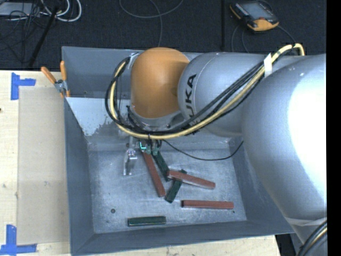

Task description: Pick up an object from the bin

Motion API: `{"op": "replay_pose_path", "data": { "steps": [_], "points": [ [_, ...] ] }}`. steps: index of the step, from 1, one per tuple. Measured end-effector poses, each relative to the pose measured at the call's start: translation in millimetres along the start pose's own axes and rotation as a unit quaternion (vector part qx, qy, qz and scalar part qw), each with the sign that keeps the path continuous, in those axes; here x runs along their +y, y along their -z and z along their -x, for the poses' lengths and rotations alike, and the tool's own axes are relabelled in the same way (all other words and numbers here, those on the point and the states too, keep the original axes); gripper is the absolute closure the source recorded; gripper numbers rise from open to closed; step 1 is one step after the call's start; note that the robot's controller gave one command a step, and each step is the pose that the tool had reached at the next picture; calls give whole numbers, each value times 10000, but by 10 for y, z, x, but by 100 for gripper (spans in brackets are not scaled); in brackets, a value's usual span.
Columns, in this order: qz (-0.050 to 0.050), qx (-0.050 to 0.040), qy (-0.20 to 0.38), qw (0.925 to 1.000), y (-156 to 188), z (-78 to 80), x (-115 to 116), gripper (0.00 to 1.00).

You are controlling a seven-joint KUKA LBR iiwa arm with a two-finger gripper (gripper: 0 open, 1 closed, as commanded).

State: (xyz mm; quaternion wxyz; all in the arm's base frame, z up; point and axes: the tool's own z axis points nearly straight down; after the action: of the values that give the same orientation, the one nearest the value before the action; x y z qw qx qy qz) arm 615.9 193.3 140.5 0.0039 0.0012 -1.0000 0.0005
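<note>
Gripper [136, 156] at bin [80, 196] ctr — brown stick [155, 177] upper end just beside.

One camera looks down on the grey bin [101, 196] from above and a little to one side, close enough that the bin nearly spans the view. The arm [256, 105] comes in from the bin's right and looms large there. The bin's far wall lies toward the top.

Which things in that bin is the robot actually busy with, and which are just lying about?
Job in hand: tool, slanted red-brown bar nearest it, grey bin.

Lying about: middle red-brown bar, right-hand red-brown bar, lone dark green bar at front, short dark green bar.
</note>
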Motion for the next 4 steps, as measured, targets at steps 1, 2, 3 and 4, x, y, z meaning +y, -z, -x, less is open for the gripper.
{"op": "replay_pose_path", "data": {
  "steps": [1,2,3,4],
  "points": [
    [7,-35,-16,10000,45,20,-5,0],
    [20,-79,376,9993,-650,-142,-423,100],
    [20,-79,374,9993,-650,-142,-423,100],
    [1,-15,372,9993,-333,-85,-409,100]
  ]
}}
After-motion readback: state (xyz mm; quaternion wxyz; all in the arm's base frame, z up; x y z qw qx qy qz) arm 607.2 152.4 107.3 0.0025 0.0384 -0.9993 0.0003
